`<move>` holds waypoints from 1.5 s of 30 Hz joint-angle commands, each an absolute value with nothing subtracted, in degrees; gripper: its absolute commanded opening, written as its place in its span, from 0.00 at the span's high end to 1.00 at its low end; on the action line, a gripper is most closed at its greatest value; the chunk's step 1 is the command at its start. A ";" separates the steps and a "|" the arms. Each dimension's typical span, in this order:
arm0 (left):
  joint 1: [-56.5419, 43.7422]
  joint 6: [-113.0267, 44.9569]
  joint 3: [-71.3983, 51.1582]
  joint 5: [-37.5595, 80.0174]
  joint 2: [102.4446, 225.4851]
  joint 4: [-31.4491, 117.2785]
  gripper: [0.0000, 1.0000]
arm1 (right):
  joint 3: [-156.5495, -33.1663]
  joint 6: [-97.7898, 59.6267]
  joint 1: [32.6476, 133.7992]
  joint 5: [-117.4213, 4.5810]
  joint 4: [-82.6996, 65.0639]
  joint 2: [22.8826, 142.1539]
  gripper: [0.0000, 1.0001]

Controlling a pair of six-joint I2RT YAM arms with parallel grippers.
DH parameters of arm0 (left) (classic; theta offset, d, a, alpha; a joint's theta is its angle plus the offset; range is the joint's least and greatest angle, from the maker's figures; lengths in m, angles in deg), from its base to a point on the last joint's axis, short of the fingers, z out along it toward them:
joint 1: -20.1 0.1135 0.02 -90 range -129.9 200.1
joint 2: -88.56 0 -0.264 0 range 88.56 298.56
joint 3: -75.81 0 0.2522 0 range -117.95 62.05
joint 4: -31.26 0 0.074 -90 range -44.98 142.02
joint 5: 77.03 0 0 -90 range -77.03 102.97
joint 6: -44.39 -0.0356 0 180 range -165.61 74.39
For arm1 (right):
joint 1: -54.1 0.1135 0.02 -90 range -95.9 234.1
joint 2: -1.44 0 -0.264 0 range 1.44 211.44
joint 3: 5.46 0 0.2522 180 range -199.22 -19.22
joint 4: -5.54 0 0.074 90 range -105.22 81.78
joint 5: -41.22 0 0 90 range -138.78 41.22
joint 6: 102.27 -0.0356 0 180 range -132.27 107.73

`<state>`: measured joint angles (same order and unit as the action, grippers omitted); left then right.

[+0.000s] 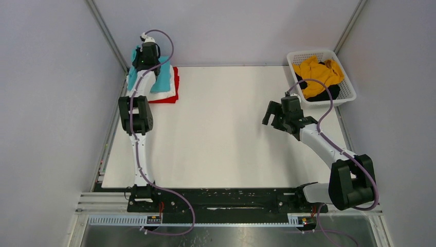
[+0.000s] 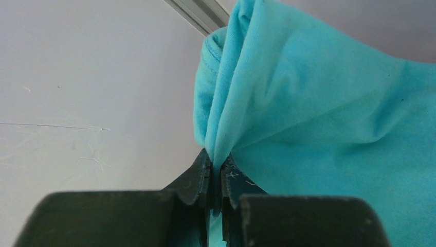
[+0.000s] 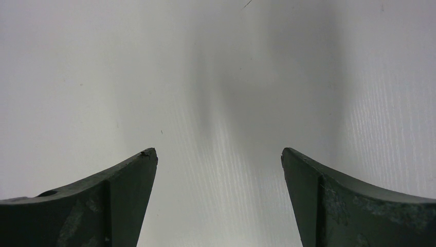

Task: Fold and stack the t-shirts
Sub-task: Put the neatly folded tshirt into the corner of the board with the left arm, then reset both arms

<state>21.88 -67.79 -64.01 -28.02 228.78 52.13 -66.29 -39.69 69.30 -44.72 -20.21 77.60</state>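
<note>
The turquoise t-shirt (image 1: 163, 78) hangs bunched from my left gripper (image 1: 145, 63) over the stack at the table's far left corner. In the left wrist view the left gripper (image 2: 216, 163) is shut on a fold of the turquoise t-shirt (image 2: 319, 113). Under it lie a white t-shirt (image 1: 160, 94) and a red t-shirt (image 1: 174, 91). The mustard-yellow t-shirt (image 1: 318, 71) and the black t-shirt (image 1: 329, 93) lie in the basket. My right gripper (image 1: 273, 114) is open and empty over bare table; in the right wrist view the right gripper (image 3: 218, 154) holds nothing.
A white lattice basket (image 1: 345, 82) stands at the far right corner. Grey walls close in on the left, back and right. The white tabletop (image 1: 221, 134) stretches between the two arms.
</note>
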 commanded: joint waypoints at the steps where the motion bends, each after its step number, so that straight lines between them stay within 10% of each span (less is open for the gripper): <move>1: 23.05 -66.07 -67.44 -26.43 229.25 48.71 1.00 | -68.40 -39.57 69.30 -42.46 -21.11 77.32 0.00; 3: 23.42 -65.22 -67.56 -25.40 229.00 49.55 0.92 | -68.28 -39.44 69.30 -42.43 -21.14 77.25 0.00; 6: 23.34 -64.40 -66.62 -25.19 228.20 49.73 0.06 | -68.43 -39.51 69.30 -42.51 -21.05 77.47 0.01; 7: 23.34 -64.00 -66.41 -25.74 227.89 49.79 0.02 | -68.55 -39.50 69.30 -42.68 -21.03 77.61 0.01; 28: 10.55 -34.67 -42.69 -9.58 196.80 60.86 0.01 | -59.03 -39.90 69.22 -36.74 -18.36 62.72 0.01; 35: 5.56 -20.12 -5.40 1.84 167.58 50.07 0.01 | -49.05 -33.18 69.03 -31.46 -11.07 51.62 0.01; 45: 3.14 -22.27 30.95 -16.37 131.04 46.11 0.01 | -40.16 -25.31 68.75 -24.27 0.11 39.81 0.01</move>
<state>3.04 -21.98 21.41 -5.73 141.05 52.74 -45.00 -29.02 69.01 -30.26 -9.37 44.55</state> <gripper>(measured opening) 0.989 0.993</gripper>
